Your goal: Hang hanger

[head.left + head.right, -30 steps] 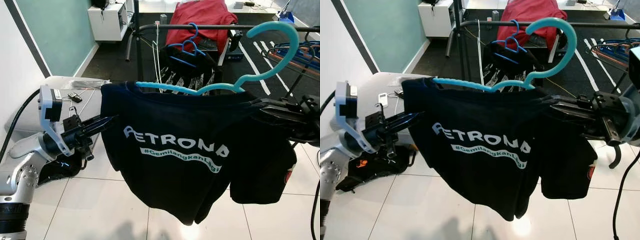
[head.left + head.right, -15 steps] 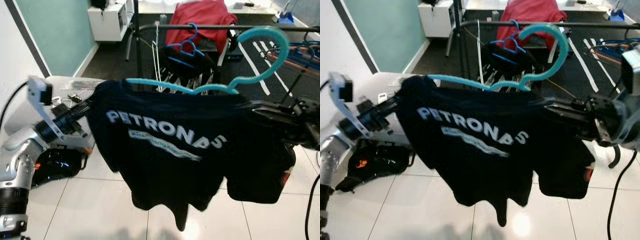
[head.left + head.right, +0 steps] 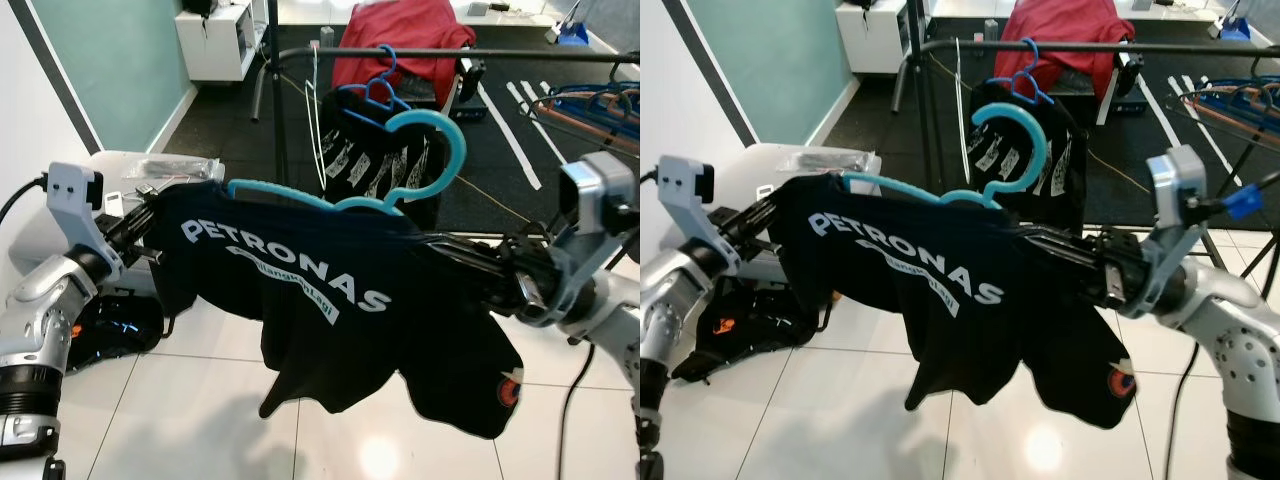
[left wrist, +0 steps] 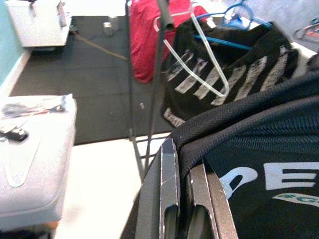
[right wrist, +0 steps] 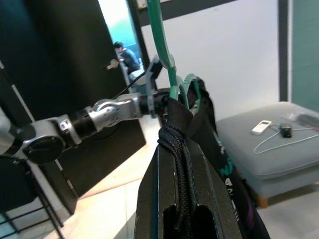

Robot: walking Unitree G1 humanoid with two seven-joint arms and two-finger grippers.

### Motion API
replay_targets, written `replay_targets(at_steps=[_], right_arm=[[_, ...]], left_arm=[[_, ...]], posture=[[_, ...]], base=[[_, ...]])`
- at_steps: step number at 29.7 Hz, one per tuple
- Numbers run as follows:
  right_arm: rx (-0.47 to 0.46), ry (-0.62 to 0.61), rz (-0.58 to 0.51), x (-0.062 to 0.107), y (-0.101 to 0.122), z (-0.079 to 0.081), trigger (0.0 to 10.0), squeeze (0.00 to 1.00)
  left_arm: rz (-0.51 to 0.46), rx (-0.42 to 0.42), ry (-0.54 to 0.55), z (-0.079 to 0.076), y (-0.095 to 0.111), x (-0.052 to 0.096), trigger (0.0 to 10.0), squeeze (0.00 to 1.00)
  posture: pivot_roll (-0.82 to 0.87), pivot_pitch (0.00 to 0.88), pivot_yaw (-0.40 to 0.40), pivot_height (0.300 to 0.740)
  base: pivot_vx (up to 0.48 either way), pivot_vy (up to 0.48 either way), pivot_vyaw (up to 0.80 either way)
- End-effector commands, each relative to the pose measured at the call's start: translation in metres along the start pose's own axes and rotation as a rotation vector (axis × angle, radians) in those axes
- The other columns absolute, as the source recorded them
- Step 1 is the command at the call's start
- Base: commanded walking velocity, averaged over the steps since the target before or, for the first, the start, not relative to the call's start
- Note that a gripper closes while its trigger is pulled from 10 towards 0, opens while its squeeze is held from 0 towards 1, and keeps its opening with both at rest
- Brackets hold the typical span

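Observation:
A black Petronas T-shirt (image 3: 330, 300) hangs on a teal hanger (image 3: 300, 197), stretched between my two grippers in front of me. My left gripper (image 3: 150, 213) is shut at the shirt's left shoulder; the left wrist view shows its fingertips (image 4: 169, 149) close together at the fabric edge. My right gripper (image 3: 445, 250) is shut on the right shoulder, with black fabric bunched between its fingers (image 5: 197, 164) beside the teal hanger (image 5: 162, 45). The hanger's hook (image 3: 435, 130) stands tilted below the black rail (image 3: 520, 56).
On the rail hangs a black striped shirt on a blue hanger (image 3: 375, 140), and a red garment (image 3: 400, 40) lies draped over a chair behind. A grey ottoman (image 3: 110, 175) with small items stands left, a black bag (image 3: 110, 335) beneath. A rack with hangers (image 3: 590, 100) stands right. A person (image 5: 127, 57) sits far off.
The shirt and hanger have swung left and tilted, and the hook has dropped from the right side to the middle. My right arm has come forward into view. The left gripper has pulled back leftward.

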State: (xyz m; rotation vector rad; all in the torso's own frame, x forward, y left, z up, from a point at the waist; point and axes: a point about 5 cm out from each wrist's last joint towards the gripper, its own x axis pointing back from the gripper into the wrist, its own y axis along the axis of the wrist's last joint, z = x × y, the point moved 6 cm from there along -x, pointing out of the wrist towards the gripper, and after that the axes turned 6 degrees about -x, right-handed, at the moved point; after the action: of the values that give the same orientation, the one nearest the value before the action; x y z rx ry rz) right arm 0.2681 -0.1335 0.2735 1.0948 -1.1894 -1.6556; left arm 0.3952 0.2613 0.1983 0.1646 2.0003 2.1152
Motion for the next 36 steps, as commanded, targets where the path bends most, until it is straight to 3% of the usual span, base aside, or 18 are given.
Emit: replay_targets(at_steps=[1,3,7,10,11,13,14,16,19,24,29,32,36], right_arm=[[0.087,0.094,-0.025,0.002,0.014,0.022,0.0,0.0],[0.07,0.108,-0.001,0.002,0.009,0.025,0.0,0.0],[0.034,0.124,0.18,0.003,-0.026,0.032,0.0,0.0],[0.029,0.15,0.203,0.004,-0.03,0.038,0.0,0.0],[0.029,0.164,0.185,0.003,-0.027,0.041,0.0,0.0],[0.072,0.149,0.004,0.0,0.009,0.038,0.0,0.0],[0.072,0.149,0.004,0.0,0.009,0.038,0.0,0.0],[0.113,0.149,-0.163,0.003,0.044,0.037,0.0,0.0],[0.132,0.145,-0.215,0.005,0.056,0.037,0.0,0.0],[0.211,0.14,-0.378,0.018,0.094,0.04,0.0,0.0],[0.248,0.143,-0.436,0.023,0.108,0.042,0.0,0.0],[0.262,0.146,-0.462,0.025,0.116,0.043,0.0,0.0],[0.23,0.133,-0.407,0.023,0.109,0.038,0.0,0.0]], left_arm=[[0.131,0.001,0.23,0.042,-0.032,0.019,0.0,0.0],[0.124,-0.001,0.248,0.046,-0.03,0.02,0.0,0.0],[0.099,-0.027,0.325,0.063,-0.018,0.022,0.0,0.0],[0.097,-0.031,0.335,0.066,-0.016,0.023,0.0,0.0],[0.097,-0.036,0.335,0.067,-0.015,0.023,0.0,0.0],[0.109,-0.044,0.308,0.06,-0.017,0.02,0.0,0.0],[0.109,-0.044,0.308,0.06,-0.017,0.02,0.0,0.0],[0.132,-0.052,0.287,0.053,-0.023,0.018,0.0,0.0],[0.139,-0.053,0.284,0.052,-0.026,0.018,0.0,0.0],[0.174,-0.047,0.254,0.044,-0.036,0.016,0.0,0.0],[0.188,-0.04,0.218,0.034,-0.04,0.013,0.0,0.0],[0.194,-0.03,0.169,0.018,-0.044,0.009,0.0,0.0],[0.19,-0.024,0.147,0.009,-0.045,0.008,0.0,0.0]], posture=[[-0.11,0.137,0.045,0.74],[-0.11,0.137,0.045,0.74],[-0.11,0.131,0.043,0.74],[-0.11,0.13,0.042,0.74],[-0.11,0.13,0.045,0.74],[-0.11,0.134,0.048,0.74],[-0.11,0.134,0.048,0.74],[-0.11,0.136,0.049,0.74],[-0.11,0.138,0.051,0.74],[-0.11,0.142,0.054,0.74],[-0.11,0.143,0.054,0.74],[-0.11,0.145,0.051,0.74],[-0.11,0.146,0.048,0.74]], base=[[0.0,0.0,0.0],[0.0,0.0,0.0],[0.0,0.0,0.0],[0.0,0.0,0.0],[0.0,0.0,0.0],[0.0,0.0,0.0],[0.0,0.0,0.0],[0.0,0.0,0.0],[0.0,0.0,0.0],[0.0,0.0,0.0],[0.0,0.0,0.0],[0.0,0.0,0.0],[0.0,0.0,0.0]])
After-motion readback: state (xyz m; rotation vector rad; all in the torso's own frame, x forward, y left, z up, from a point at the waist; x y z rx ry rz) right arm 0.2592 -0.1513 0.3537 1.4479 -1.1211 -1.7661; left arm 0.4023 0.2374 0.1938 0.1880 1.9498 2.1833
